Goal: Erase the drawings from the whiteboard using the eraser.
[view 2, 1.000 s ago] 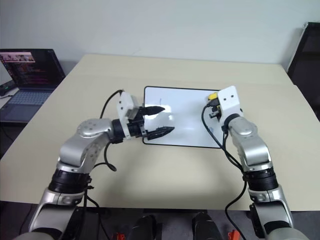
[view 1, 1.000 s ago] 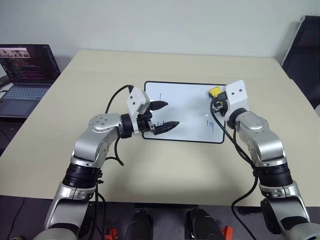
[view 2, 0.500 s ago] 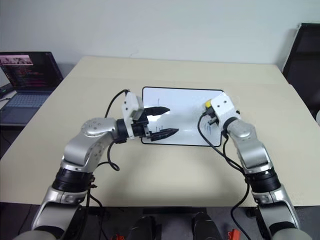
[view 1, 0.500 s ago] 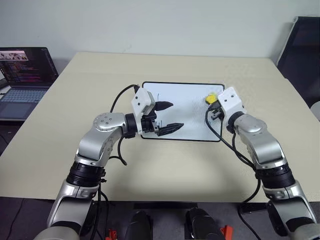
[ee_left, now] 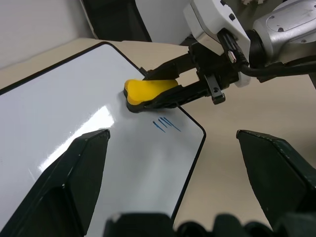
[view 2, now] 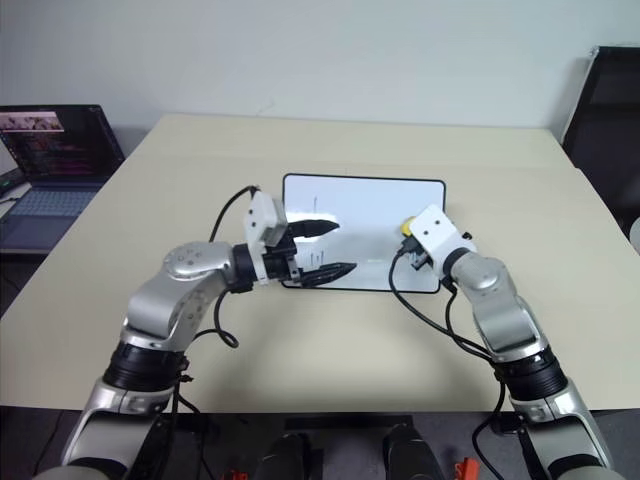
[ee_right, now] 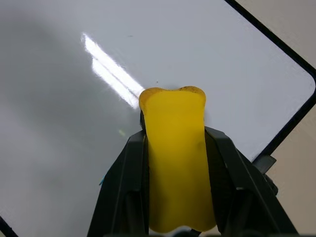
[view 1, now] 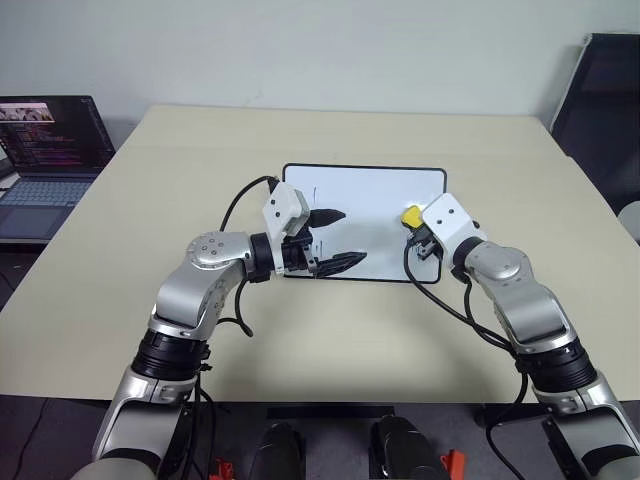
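From the head views, the whiteboard point(view 1: 365, 195) lies flat on the table point(view 1: 300, 330) with the arms reaching in over its left and right edges. The right gripper point(view 1: 412, 222) pinches the eraser point(view 1: 411, 214) over the board's right side; the left gripper point(view 1: 335, 238) hovers wide and empty near the left side, where a faint stroke point(view 1: 316, 193) shows.

In the left wrist view, a cluster of blue strokes point(ee_left: 166, 124) lies on the board just beside the eraser point(ee_left: 148, 92), on the side nearer the board's corner. The right arm is clearly the nearer one.

In the right wrist view, the eraser point(ee_right: 177, 158) is squeezed between both fingers point(ee_right: 123, 187), its long axis running along them, low over the glossy white board point(ee_right: 74, 74).
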Motion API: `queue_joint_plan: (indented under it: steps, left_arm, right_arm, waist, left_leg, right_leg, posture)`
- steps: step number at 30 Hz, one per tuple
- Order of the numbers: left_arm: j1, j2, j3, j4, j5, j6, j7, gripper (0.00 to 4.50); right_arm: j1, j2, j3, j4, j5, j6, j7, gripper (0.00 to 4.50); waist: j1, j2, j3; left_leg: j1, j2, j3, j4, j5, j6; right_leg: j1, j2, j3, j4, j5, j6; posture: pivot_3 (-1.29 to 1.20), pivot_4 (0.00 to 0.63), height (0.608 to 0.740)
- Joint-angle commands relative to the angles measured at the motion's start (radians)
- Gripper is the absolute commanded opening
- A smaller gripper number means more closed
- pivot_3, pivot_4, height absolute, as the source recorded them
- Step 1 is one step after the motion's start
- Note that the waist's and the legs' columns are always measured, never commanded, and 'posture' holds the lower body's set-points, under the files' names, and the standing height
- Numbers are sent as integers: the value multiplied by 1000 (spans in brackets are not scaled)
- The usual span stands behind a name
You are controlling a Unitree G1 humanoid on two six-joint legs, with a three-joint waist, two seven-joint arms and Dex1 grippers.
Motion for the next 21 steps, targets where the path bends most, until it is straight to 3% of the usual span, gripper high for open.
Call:
queue_joint_plan:
  steps: [1,7,13,21]
  left_arm:
    - [14,19,37,-59,-16,6,9,4500]
    - [106,96,94,-84,-16,10,3,4500]
    - [208,156,140,-149,-57,27,-19,4500]
    - [330,178,171,-263,-97,77,9,4500]
  right_arm:
    - [2,-5,-69,-19,-29,-32,-54,1175]
    - [90,73,-248,-201,184,9,16,1175]
    - [278,7,-301,-409,341,88,150,1175]
    - [479,-25,-321,-515,395,81,157,1175]
  waist:
    - [2,0,0]
    - [4,0,0]
    - [8,0,0]
    - [7,0,0]
  left_leg:
    - [0,0,0,0,0,0]
    - [-2,1,0,-3,0,0]
    - [-2,1,-1,-9,0,0]
    - [0,1,0,-7,0,0]
  right_leg:
    - [0,0,0,0,0,0]
    - [-2,0,-1,-1,2,5]
    - [-3,0,-2,-2,-1,4]
    - [-2,-1,-1,-2,-4,-3]
  posture:
    - [0,150,740]
    - [0,150,740]
    - [0,150,740]
    - [0,150,740]
